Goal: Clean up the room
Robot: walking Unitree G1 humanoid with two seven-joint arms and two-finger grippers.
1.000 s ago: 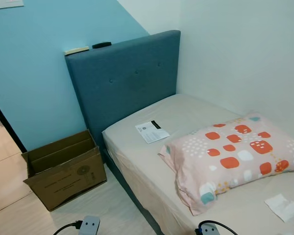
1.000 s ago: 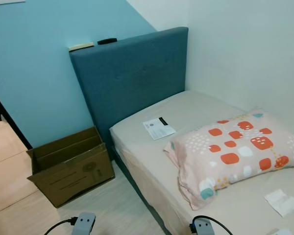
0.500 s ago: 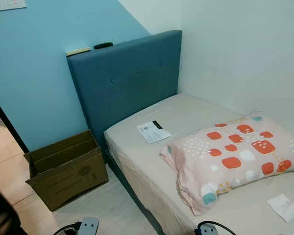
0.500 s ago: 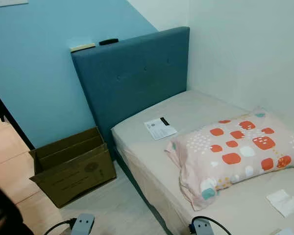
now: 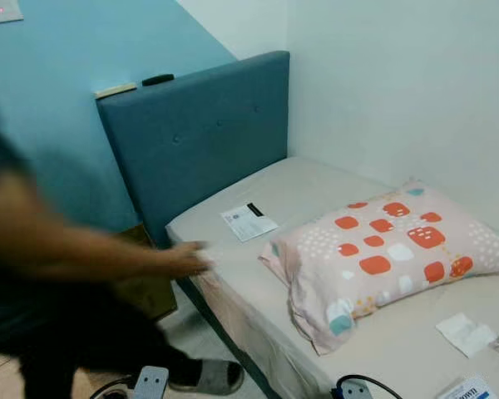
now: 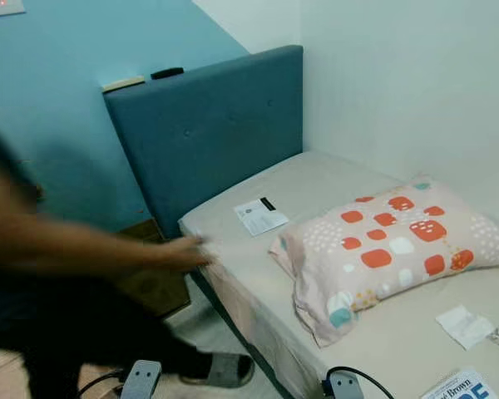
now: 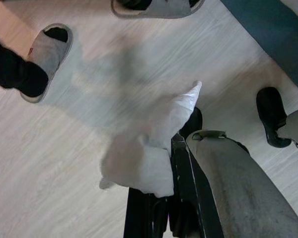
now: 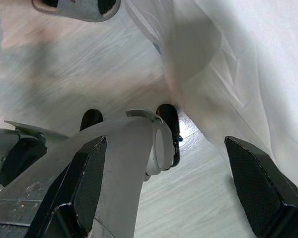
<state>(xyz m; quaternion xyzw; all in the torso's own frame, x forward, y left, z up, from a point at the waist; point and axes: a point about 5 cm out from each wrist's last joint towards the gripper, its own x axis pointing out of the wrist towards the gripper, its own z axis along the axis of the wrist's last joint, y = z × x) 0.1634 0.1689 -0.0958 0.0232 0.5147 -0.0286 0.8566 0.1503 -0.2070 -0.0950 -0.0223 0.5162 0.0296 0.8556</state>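
Head views: one bed [image 5: 258, 287] with a blue headboard [image 5: 195, 133] and one patterned pillow [image 5: 382, 253]. On the mattress lie one leaflet [image 5: 248, 222] near the headboard, one crumpled white tissue [image 5: 466, 332] on the near side of the pillow, and one book [image 6: 461, 387] at the near edge. One person, motion-blurred, stands at the bedside; a single hand [image 5: 187, 259] rests on the mattress edge, ahead of and above both pincers. One cardboard box [image 6: 154, 283] shows partly behind the person's arm.

Left wrist view: the left gripper [image 7: 156, 198] hangs low over the pale floor, its fingers clamped on one wad of white tissue [image 7: 149, 148]. Beyond it, two grey slippers [image 7: 44, 52] worn by the person.

Right wrist view: the right gripper [image 8: 179, 183] hangs idle with its two black fingers [image 8: 256, 181] spread wide, holding nothing; the bedsheet [image 8: 228, 59] drapes just beyond it.
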